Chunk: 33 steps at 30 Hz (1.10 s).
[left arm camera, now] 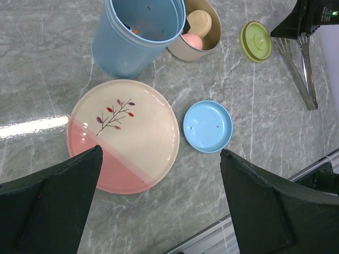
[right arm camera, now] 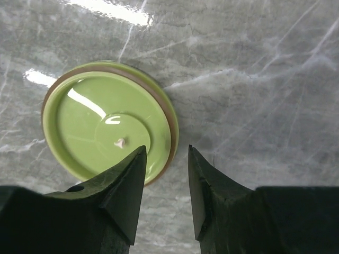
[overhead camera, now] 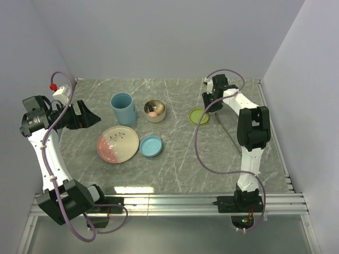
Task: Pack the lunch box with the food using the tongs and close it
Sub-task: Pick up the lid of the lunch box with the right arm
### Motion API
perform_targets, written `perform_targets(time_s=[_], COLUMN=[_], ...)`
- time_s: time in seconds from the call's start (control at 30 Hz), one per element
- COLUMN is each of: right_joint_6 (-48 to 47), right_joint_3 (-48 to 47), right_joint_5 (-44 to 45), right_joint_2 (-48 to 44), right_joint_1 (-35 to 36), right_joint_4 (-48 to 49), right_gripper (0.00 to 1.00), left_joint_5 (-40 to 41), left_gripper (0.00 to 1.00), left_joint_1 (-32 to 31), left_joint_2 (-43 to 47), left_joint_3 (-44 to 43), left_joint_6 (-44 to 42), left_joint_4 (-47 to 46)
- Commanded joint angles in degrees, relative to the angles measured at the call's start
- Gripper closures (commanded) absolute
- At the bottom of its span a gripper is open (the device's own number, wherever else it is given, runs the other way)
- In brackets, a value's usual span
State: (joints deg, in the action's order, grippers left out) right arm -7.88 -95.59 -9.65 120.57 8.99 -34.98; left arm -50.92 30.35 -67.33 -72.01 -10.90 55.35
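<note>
Overhead, we find the tongs (overhead camera: 229, 132) on the worktop (overhead camera: 180, 169) well right of the plate (overhead camera: 118, 144), food (overhead camera: 153, 112) in a tin (overhead camera: 155, 119) behind it. Left wrist: the left pincer (left arm camera: 160, 151) gapes wide, facing the plate. Right wrist: the right pincer (right arm camera: 166, 151), narrowly apart, straddles the rim of a green lid (right arm camera: 95, 121).

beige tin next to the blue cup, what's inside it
A pale beige piece and a pink one lie in the tin. There is also a dark piece on its left side.
</note>
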Motion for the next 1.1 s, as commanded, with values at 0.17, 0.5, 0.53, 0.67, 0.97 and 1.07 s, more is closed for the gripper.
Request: perform_targets(time_s=[0.17,0.5,0.53,0.67,0.97,1.07], right_joint_6=[0.6,0.2,0.2,0.3,2.3,3.6], right_joint_3=[-3.3,-2.2,-1.6,0.4,1.2,2.2], right_joint_5=[0.8,-0.3,-0.6,-2.9,-12.3,-16.9], right_joint_2=[3.4,3.1,2.4,-3.9,-13.4,-15.7], right_joint_1=[1.4,1.7,1.7,1.7,1.9,2.2], right_joint_4=[1.4,0.2,0.0,-0.3,-3.7,-3.5], right_gripper=[0.63,1.00,1.00,1.00,1.00,1.00], left_joint_5=[0.0,-0.7,-0.9,-3.2,-3.5,0.5], left_gripper=[0.01,0.01,0.01,0.02,0.05,0.06], left_joint_1=[0.2,0.2,0.3,0.2,-5.5,-12.7], left_joint_2=[1.0,1.5,1.8,2.5,8.5,12.0], left_joint_3=[-1.3,-1.6,-1.8,-3.2,-3.1,0.5], left_joint_6=[-0.8,-1.8,-2.2,-3.3,-15.6,-22.6], left_joint_4=[-2.2,-2.9,-3.1,-4.1,-10.6,-14.5])
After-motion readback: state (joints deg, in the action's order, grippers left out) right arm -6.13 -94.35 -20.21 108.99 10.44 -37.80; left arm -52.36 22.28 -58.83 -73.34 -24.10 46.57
